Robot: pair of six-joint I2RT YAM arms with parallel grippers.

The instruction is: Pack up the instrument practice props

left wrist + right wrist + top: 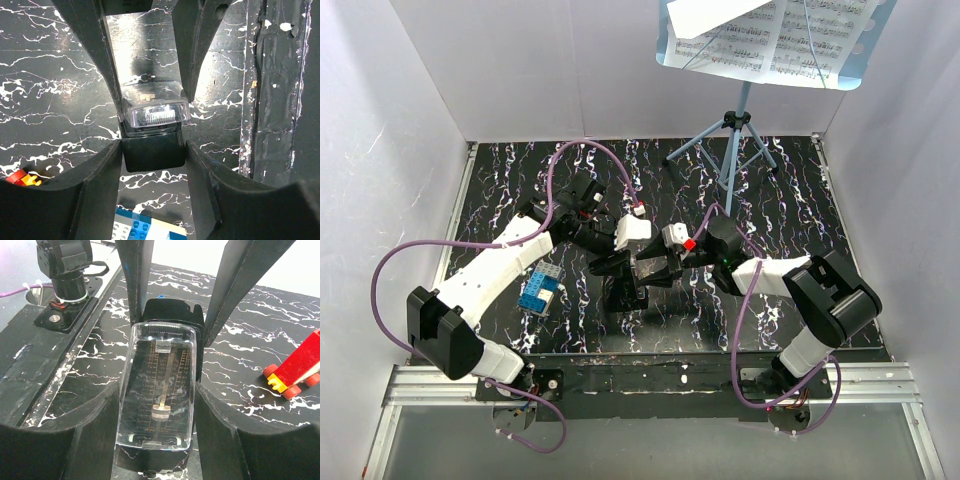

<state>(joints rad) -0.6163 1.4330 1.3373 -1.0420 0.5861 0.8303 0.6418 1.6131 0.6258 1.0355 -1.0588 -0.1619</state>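
The light-blue music stand [733, 150] stands at the back right of the table, with white sheet-music pages [790, 35] on its desk plate [855, 75]. Neither gripper is near it. Both grippers meet at the table's middle around a black metronome [625, 285] with a clear cover. My left gripper [620, 262] looks down on the metronome [155, 115], and its jaws [152, 150] press the black body from both sides. My right gripper [660, 268] faces the clear front [160, 385], and its jaws [157, 390] close against the cover's sides.
A blue and white brick block [540, 290] lies left of the metronome and shows in the left wrist view [145, 227]. A red toy with yellow parts [295, 370] lies beside the metronome. White walls enclose the table on three sides. A metal rail [650, 375] runs along the front.
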